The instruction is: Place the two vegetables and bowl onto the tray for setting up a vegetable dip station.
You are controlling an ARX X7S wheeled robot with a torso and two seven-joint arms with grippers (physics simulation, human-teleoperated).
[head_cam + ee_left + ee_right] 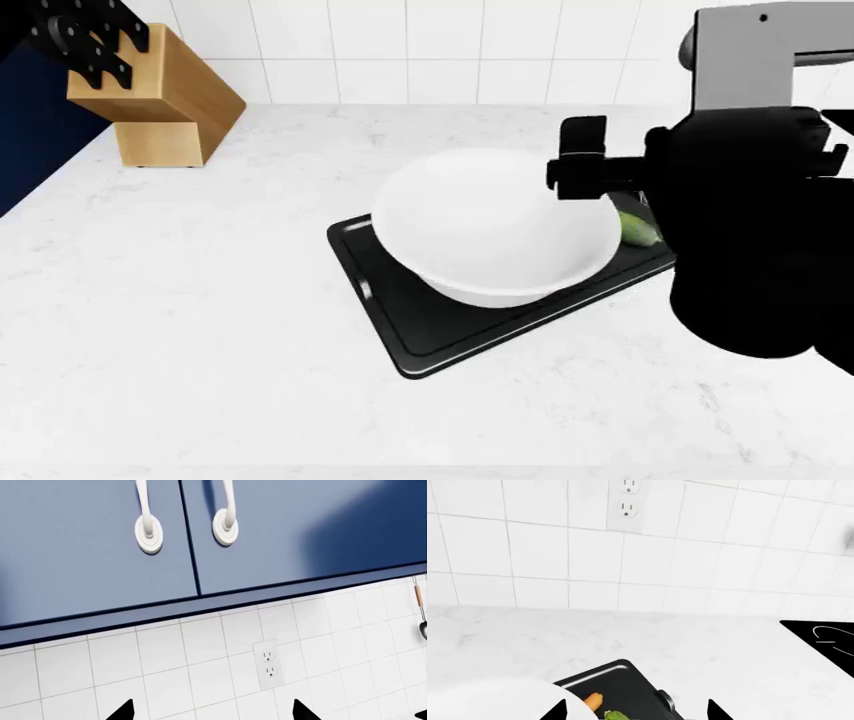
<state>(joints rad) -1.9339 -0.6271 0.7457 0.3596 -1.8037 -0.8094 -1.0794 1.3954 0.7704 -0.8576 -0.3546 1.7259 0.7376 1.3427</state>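
Black tray (441, 335): skewed on the counter (200, 330), bare marble all round.
Bowl (494, 228): on tray, cucumber (638, 230) beside it.
Right gripper (635, 711): open.
Left gripper (210, 712): open.

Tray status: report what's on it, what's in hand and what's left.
Looks done: the bowl sits on the tray, and the cucumber and carrot lie on the tray beside it. In hand: nothing visible; the right gripper is open above the tray, and the left gripper is open, facing the wall cabinets. Left: apparently only pulling the arms back.
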